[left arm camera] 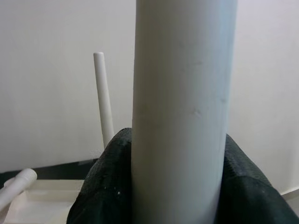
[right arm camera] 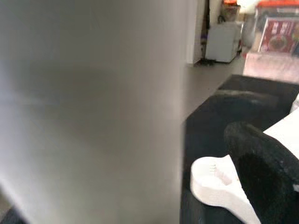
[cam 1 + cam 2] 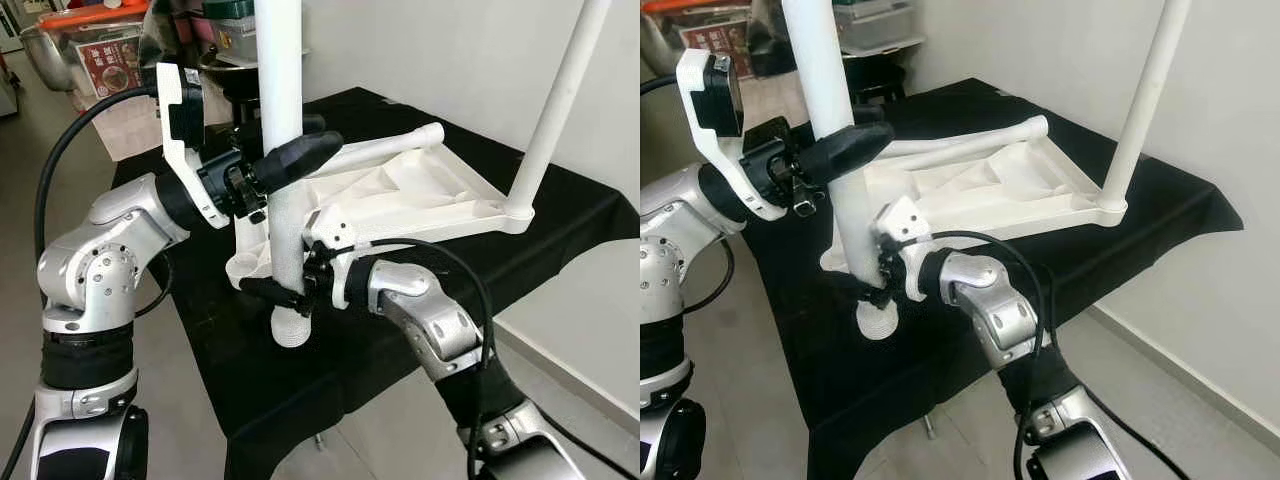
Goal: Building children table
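Observation:
A white table top [image 3: 400, 200] lies upside down on a black cloth [image 3: 330, 380]. One white leg [image 3: 555, 110] stands upright in its near right corner. Another leg [image 3: 390, 145] lies along its back edge. I hold a third white leg [image 3: 280, 80] upright at the near left corner [image 3: 245, 265]. My left gripper [image 3: 300, 150] is shut on this leg midway up, its fingers [image 1: 100, 186] on both sides of it. Lower down, my right gripper [image 3: 285, 295] is open around the same leg just above its ridged end [image 3: 290, 330], which hangs over the cloth.
At the back left stand an orange-lidded box [image 3: 95, 40] and a metal bowl [image 3: 45, 50]. A white wall [image 3: 450, 50] rises behind the table. The cloth's front edge drops to a grey floor [image 3: 380, 440].

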Controlling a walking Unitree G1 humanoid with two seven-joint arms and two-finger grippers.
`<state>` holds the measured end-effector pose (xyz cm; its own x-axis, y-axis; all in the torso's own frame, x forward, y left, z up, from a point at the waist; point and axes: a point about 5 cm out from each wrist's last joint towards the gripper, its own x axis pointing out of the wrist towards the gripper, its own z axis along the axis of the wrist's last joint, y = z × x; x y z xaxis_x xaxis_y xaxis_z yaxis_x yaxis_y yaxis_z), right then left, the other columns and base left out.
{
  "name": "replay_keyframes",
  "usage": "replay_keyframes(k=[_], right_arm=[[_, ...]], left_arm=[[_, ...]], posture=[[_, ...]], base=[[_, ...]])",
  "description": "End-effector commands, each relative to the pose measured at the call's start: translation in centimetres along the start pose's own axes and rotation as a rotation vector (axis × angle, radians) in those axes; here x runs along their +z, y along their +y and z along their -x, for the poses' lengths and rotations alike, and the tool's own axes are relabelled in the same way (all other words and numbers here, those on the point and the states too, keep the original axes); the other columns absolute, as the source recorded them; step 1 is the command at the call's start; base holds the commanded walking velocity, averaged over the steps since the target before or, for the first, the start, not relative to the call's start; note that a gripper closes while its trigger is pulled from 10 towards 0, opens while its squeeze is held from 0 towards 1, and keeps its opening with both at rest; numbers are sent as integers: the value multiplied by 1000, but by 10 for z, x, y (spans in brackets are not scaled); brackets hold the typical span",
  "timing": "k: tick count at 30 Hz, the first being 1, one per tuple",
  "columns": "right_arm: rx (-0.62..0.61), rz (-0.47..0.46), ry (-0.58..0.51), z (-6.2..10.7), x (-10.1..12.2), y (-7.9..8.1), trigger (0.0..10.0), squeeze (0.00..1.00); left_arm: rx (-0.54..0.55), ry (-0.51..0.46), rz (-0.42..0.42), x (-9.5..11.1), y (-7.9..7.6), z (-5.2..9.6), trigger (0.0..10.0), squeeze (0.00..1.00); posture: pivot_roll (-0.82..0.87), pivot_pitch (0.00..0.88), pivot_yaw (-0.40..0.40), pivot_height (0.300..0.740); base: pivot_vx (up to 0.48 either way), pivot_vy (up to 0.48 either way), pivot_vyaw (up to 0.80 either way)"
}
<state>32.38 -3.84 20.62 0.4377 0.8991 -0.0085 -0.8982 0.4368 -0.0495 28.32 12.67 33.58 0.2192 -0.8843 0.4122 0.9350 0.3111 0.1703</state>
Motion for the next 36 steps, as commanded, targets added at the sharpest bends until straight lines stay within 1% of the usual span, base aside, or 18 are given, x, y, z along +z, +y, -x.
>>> replay_keyframes(k=[1,2,4,5,6,9,11,12,13,14,15,17,20,32,33,34,35,36], right_arm=[[-44,-58,-18,0,1,-4,10000,0],[-47,-79,-32,0,2,-5,10000,0],[-46,-88,-39,0,3,-5,10000,0],[-29,-61,-26,0,2,-4,10000,0],[-29,-61,-26,0,2,-4,10000,0],[20,27,21,-2,-4,5,10000,0],[20,27,21,-2,-4,5,10000,0],[40,56,36,-6,-6,11,7412,0],[40,56,36,-6,-6,11,7412,0],[46,69,42,-9,-6,14,0,0],[50,80,46,-12,-6,16,0,0],[50,80,46,-12,-6,16,0,0],[33,80,57,-18,-5,17,0,0],[-3,51,81,-18,-6,11,0,0],[-17,49,86,-17,-7,9,0,0],[-49,41,85,-14,-7,4,0,0],[-49,41,85,-14,-7,4,0,0],[-81,32,81,-12,-7,-1,0,0]], left_arm=[[-99,-6,14,0,-11,-9,0,0],[-97,-6,13,1,-10,-8,0,0],[-96,-6,12,1,-10,-8,0,0],[-95,-7,11,1,-10,-8,0,0],[-95,-7,11,1,-10,-8,0,0],[-95,-8,8,1,-10,-7,0,0],[-95,-8,8,1,-10,-7,0,0],[-96,-12,7,2,-9,-8,0,0],[-96,-12,7,2,-9,-8,0,0],[-96,-14,7,3,-9,-8,0,0],[-96,-15,6,3,-9,-8,0,0],[-96,-15,6,3,-9,-8,0,0],[-96,-21,4,4,-9,-9,0,0],[-88,-30,1,4,-8,-9,0,0],[-72,-33,5,4,-7,-8,8941,0],[-8,-43,14,3,-2,-6,10000,1000],[-8,-43,14,3,-2,-6,10000,1000],[46,-53,19,3,3,-3,10000,1000]], posture=[[-150,35,62,740],[-150,35,61,740],[-150,34,60,740],[-151,35,61,740],[-151,35,61,740],[-150,34,61,740],[-150,34,61,740],[-151,36,63,740],[-151,36,63,740],[-151,36,63,740],[-151,36,63,740],[-151,36,63,740],[-146,40,60,740],[-149,43,59,740],[-150,44,60,740],[-149,44,61,740],[-149,44,61,740],[-149,44,61,740]], base=[[0,0,0],[0,0,0],[0,0,0],[0,0,0],[0,0,0],[0,0,0],[0,0,0],[0,0,0],[0,0,0],[0,0,0],[0,0,0],[0,0,0],[0,0,0],[0,0,0],[0,0,0],[0,0,0],[0,0,0],[0,0,0]])
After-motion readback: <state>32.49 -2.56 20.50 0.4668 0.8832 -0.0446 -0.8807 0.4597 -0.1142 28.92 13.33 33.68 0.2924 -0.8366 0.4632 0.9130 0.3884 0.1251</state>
